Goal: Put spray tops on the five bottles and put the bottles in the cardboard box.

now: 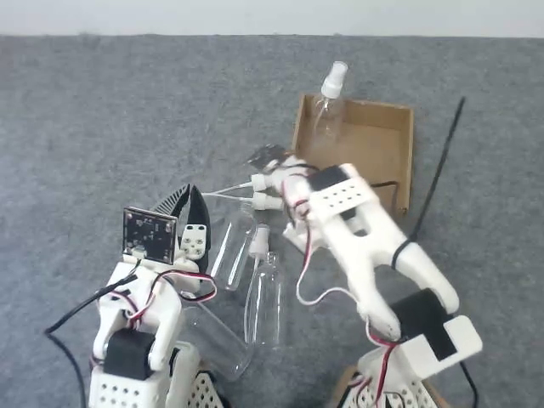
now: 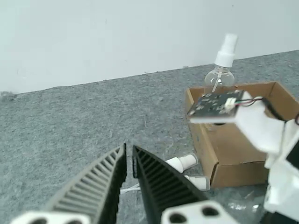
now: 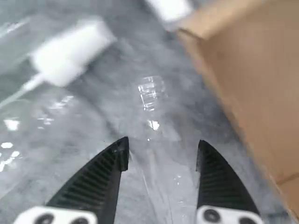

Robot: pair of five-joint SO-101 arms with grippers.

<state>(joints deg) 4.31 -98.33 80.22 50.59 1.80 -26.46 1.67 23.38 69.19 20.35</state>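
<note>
Left jaws: pressed almost together, empty; two loose spray tops (image 2: 187,162) just ahead. Right jaws: spread above a clear bottle (image 3: 150,93) lying on the grey worktop (image 1: 102,110), cardboard box (image 1: 374,140) just beside. Capped bottle (image 1: 327,106) upright inside the box.

Bright, even light; glare glints on bottle (image 3: 149,91).

Speckled grey carpet (image 1: 85,127) meets a plain white wall (image 1: 255,17) at twelve o'clock. The cardboard box (image 1: 378,149) at two o'clock is brown. The bottles (image 1: 265,297) are clear, their spray tops (image 1: 334,79) white. The white arms (image 1: 365,246) carry black ribbed fingers (image 2: 159,182).
</note>
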